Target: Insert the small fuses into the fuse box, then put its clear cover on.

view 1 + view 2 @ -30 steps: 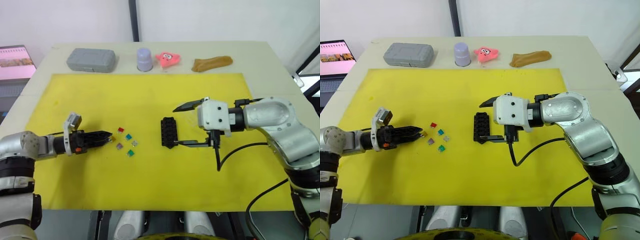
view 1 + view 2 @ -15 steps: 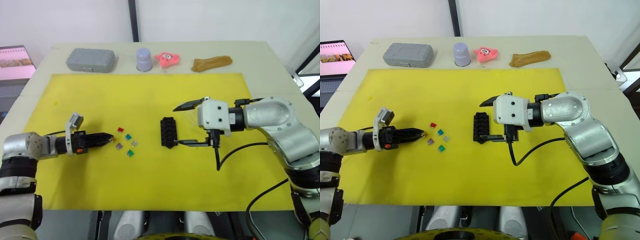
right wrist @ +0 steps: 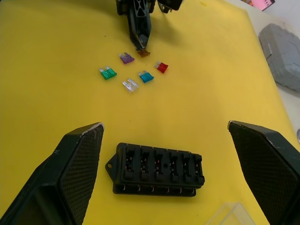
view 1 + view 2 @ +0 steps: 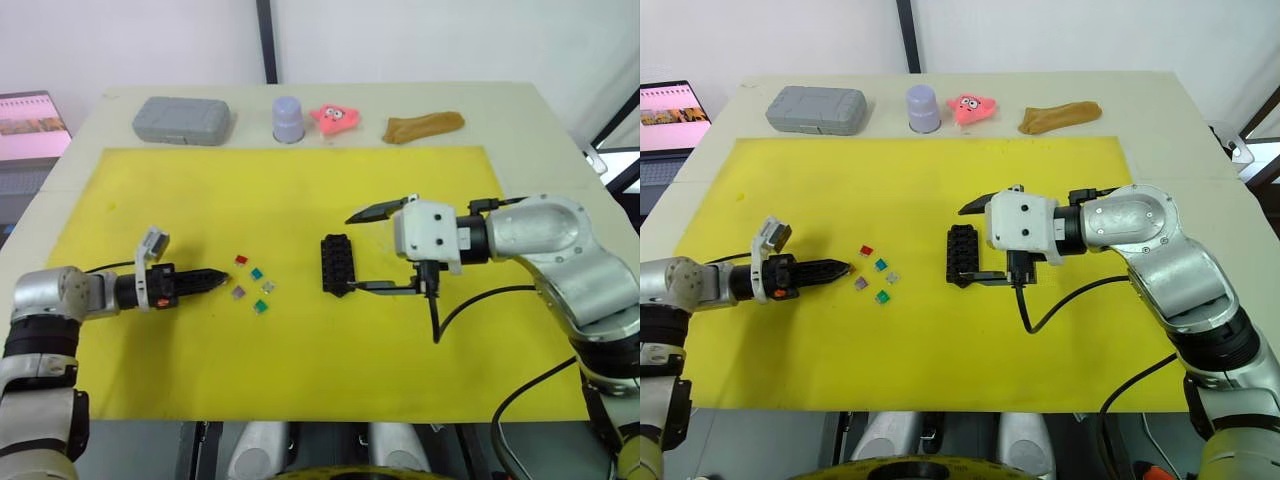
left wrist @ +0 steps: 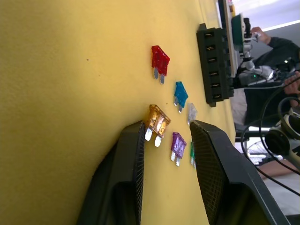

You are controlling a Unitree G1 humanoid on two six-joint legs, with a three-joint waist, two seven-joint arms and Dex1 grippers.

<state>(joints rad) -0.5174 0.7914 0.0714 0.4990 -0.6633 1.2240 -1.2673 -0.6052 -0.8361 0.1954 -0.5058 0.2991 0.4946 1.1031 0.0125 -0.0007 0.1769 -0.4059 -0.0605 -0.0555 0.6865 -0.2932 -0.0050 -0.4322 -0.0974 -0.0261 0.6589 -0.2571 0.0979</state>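
The left gripper (image 5: 166, 136) is reaching with fingers slightly parted around the tan fuse (image 5: 156, 122), apparently not yet clamping it. The right gripper (image 3: 166, 140) is hovering wide open over the fuse box (image 4: 337, 264), which is lying mid-mat (image 4: 300, 190). The clear cover (image 3: 229, 214) is lying beside the box.

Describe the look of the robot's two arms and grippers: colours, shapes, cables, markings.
Both arms are rounded silver-grey shells with black joints. The left gripper is slim and black with an orange mark and a small grey block on its wrist. The right gripper has a boxy white housing, a black cable looping beneath, and two broad black fingers with a woven texture.
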